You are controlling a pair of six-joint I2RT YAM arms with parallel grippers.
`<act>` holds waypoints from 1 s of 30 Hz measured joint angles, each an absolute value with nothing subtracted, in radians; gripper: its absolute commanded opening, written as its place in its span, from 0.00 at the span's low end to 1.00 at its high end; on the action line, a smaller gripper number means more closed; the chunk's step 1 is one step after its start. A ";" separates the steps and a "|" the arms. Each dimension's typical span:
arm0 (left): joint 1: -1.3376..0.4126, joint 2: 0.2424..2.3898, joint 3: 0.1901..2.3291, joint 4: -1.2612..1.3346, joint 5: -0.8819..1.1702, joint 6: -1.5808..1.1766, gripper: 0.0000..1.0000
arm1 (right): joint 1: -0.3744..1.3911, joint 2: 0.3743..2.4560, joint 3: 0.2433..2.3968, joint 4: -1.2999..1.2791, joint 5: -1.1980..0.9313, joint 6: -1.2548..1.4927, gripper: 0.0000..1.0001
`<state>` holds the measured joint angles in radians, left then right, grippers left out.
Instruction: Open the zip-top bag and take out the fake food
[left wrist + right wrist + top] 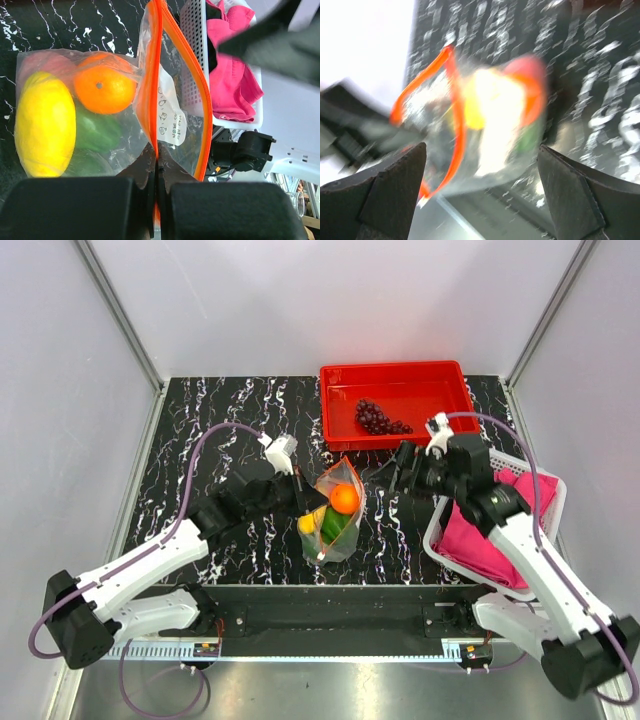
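Plainly: one lip pinched, the other free

Here the clear, crinkly plastic zip-top bag (pixel 337 512) with its orange-red zip strip (pixel 150 75) sits at the middle of the black marbled worktop (pixel 200 440). The left end effector (pixel 299 492), at the bag's 10 o'clock, is clamped on one lip at the strip; that looks meant to anchor this side so the bag cannot slide while the other side is worked. In the left wrist view the two halves of the strip stand apart, so the mouth appears open.

The right end effector (pixel 402 471) hovers at the bag's 2 o'clock, apart from it, fingers spread wide and holding nothing. Its own view is blurred, yet the bag shows between the fingers; it seems lined up to reach in.

Inside lie the round plastic orange (pixel 344 498), the yellow oblong plastic fruit (pixel 309 523), the green plastic pepper (pixel 335 528) and a round red-pink piece. The dark purple plastic grape bunch (pixel 378 418) rests in the red rectangular plastic tray (pixel 395 368) at 1 o'clock; so, by my reckoning, four pieces are left.

The white slatted basket (pixel 437 535) of pink cloths (pixel 490 535) sits at 3 o'clock, outside the task. The film is slack; a careless reach may drag the whole bag.
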<state>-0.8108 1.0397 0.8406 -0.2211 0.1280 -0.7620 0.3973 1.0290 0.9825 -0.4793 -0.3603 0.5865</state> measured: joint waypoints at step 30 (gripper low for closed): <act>-0.918 1.154 0.915 -0.217 0.062 -0.822 0.00 | 0.659 1.175 0.977 -0.492 -0.322 0.537 0.35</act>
